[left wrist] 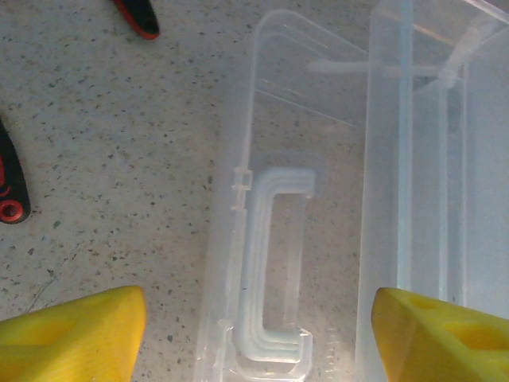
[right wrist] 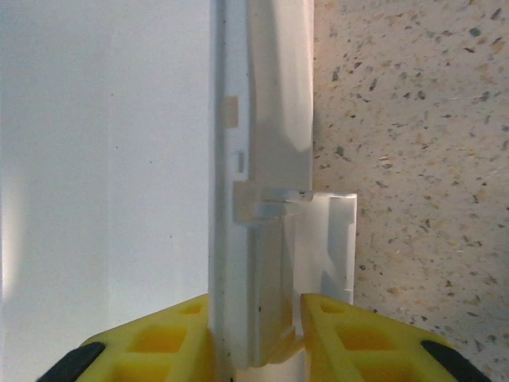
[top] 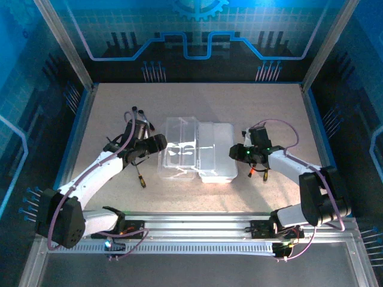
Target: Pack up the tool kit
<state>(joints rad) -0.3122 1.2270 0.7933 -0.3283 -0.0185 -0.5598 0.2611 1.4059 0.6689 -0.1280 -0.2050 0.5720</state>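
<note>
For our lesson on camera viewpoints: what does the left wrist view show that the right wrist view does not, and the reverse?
Left wrist view: two black-and-red screwdriver handles lying on the speckled beige table, the moulded carry handle of the translucent clear plastic rectangular case, and the left tool with its yellow fingers wide apart.
Right wrist view: the right tool, its yellow fingers part open around the case's thin edge, just below a small latch tab.
Both: the same clear case and the table.
</note>
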